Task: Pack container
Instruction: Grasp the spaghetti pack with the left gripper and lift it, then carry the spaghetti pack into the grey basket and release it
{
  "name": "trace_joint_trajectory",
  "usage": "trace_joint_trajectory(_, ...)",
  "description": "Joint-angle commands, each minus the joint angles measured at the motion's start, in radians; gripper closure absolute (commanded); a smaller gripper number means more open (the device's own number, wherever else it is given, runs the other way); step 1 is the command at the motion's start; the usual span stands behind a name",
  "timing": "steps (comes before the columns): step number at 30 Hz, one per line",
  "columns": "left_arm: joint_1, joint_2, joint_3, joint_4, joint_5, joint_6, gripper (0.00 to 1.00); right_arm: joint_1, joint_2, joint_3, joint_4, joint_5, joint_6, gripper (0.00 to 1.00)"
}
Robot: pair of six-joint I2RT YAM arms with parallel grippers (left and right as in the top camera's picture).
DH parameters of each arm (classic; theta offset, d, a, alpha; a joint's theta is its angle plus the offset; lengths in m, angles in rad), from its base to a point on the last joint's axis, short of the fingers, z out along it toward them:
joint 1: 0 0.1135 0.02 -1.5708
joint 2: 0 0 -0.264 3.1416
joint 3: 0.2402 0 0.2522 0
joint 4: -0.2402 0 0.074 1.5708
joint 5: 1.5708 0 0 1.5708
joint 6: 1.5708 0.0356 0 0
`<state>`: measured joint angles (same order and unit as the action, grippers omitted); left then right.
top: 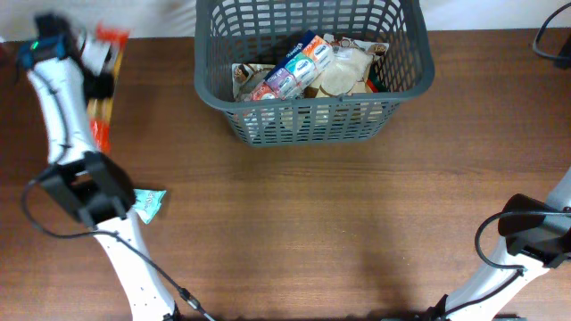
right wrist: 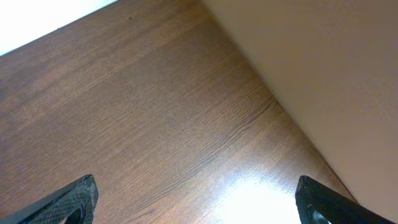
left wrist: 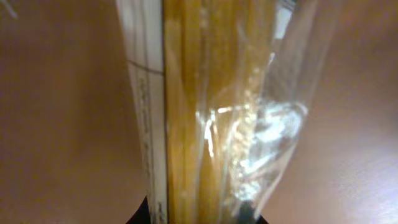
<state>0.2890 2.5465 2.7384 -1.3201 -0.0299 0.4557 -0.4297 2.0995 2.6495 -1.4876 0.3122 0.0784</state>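
Several packets (top: pixel 303 67) already fill the container (top: pixel 312 125), far centre of the table (top: pixel 312 232); stiff and light, it looks best held by its rim. The left gripper (left wrist: pixel 199 219) clamps a spaghetti packet (left wrist: pixel 211 112), likely slippery and brittle, far left. The right gripper (right wrist: pixel 196 208) gapes, empty.

Left end effector (top: pixel 94 67) clasping pasta packet (left wrist: pixel 205 112), right end effector (right wrist: pixel 196 196) spread wide

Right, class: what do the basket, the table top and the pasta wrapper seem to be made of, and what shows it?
Basket: dark grey moulded plastic, matt, judging by its slotted lattice walls.
Table top: brown wood or wood-look laminate, slightly glossy, with grain lines and a light glare.
Pasta wrapper: clear glossy plastic film, with crinkles, bright highlights and strands showing through.
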Motion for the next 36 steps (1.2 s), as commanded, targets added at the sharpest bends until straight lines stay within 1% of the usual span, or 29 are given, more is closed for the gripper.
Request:
trace_joint_trajectory(1,-0.084,-0.088,0.241,0.005,0.027,0.016,0.98,-0.003,-0.011,0.002,0.003,0.002,0.008,0.01)
trace_joint_trajectory(3,-0.127,-0.098,0.343,0.003,0.028,0.016,0.98,-0.003,-0.011,0.002,0.003,0.002,0.008,0.01)
trace_joint_trajectory(5,-0.159,-0.116,0.404,0.007,0.059,0.016,0.98,-0.003,-0.011,0.002,0.003,0.002,0.008,0.01)
trace_joint_trajectory(8,-0.199,-0.185,0.398,0.021,0.183,0.018,0.98,-0.003,-0.011,0.002,0.003,0.002,0.008,0.01)
trace_joint_trajectory(10,-0.229,-0.218,0.399,0.016,0.255,0.044,0.98,-0.003,-0.011,0.002,0.003,0.002,0.008,0.01)
trace_joint_trajectory(14,-0.297,-0.253,0.398,-0.008,0.312,0.09,0.98,-0.003,-0.011,0.002,0.003,0.002,0.008,0.01)
trace_joint_trajectory(18,-0.377,-0.258,0.398,-0.053,0.42,0.177,0.98,-0.003,-0.011,0.002,0.003,0.002,0.008,0.01)
trace_joint_trajectory(21,-0.43,-0.258,0.396,-0.053,0.476,0.22,0.98,-0.003,-0.011,0.002,0.003,0.002,0.008,0.01)
trace_joint_trajectory(26,-0.493,-0.258,0.396,0.008,0.48,0.239,0.98,-0.003,-0.011,0.002,0.003,0.002,0.008,0.01)
trace_joint_trajectory(31,-0.525,-0.258,0.396,0.08,0.48,0.238,0.98,-0.003,-0.011,0.002,0.003,0.002,0.008,0.01)
trace_joint_trajectory(36,-0.536,-0.257,0.371,0.071,0.484,0.237,0.98,-0.003,-0.011,0.002,0.003,0.002,0.008,0.01)
